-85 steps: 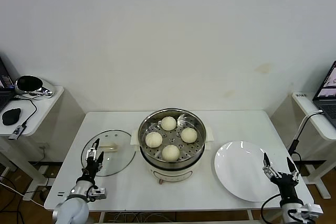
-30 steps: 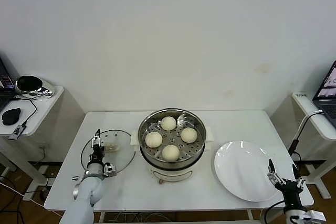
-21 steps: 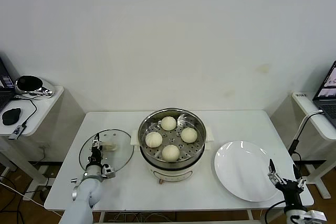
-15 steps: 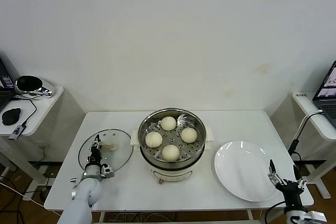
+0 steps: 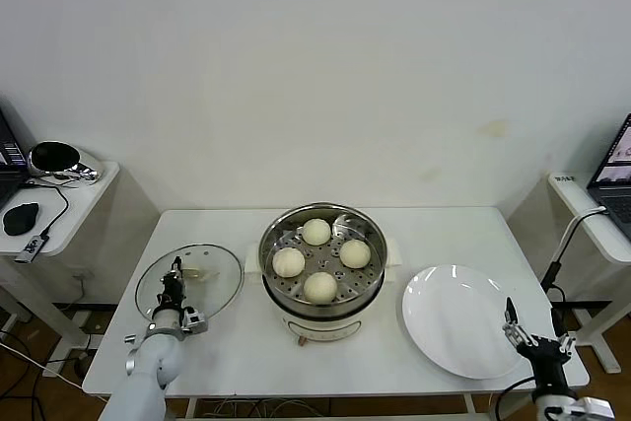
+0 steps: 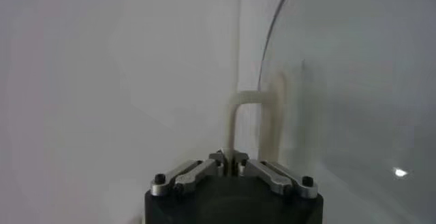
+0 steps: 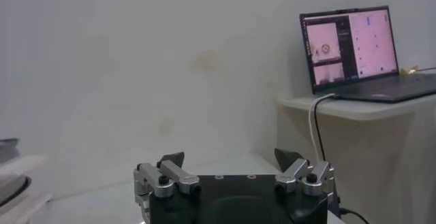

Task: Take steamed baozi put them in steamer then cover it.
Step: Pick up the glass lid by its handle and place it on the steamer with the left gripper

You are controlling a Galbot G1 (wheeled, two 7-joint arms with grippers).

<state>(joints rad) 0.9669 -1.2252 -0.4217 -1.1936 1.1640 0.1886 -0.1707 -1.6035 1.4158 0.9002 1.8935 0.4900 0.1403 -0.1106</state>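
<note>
**Lid gripped beside the loaded steamer**

Head view: the left gripper (image 5: 175,278) had its jaws clamped on the cover (image 5: 189,281), held left of the steamer (image 5: 322,261), which contained four steamed baozi (image 5: 319,286). The right gripper (image 5: 533,337), jaws apart, waited beside the plate (image 5: 457,318) on the tabletop (image 5: 434,227).

Left wrist view: the jaws pinched the cover's handle (image 6: 253,124); the glass was cut off.

Right wrist view: a laptop (image 7: 354,53) showed unreadable writing.

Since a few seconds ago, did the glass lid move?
Yes. The glass lid, gripped by the left gripper, has shifted left, away from the steamer.
</note>
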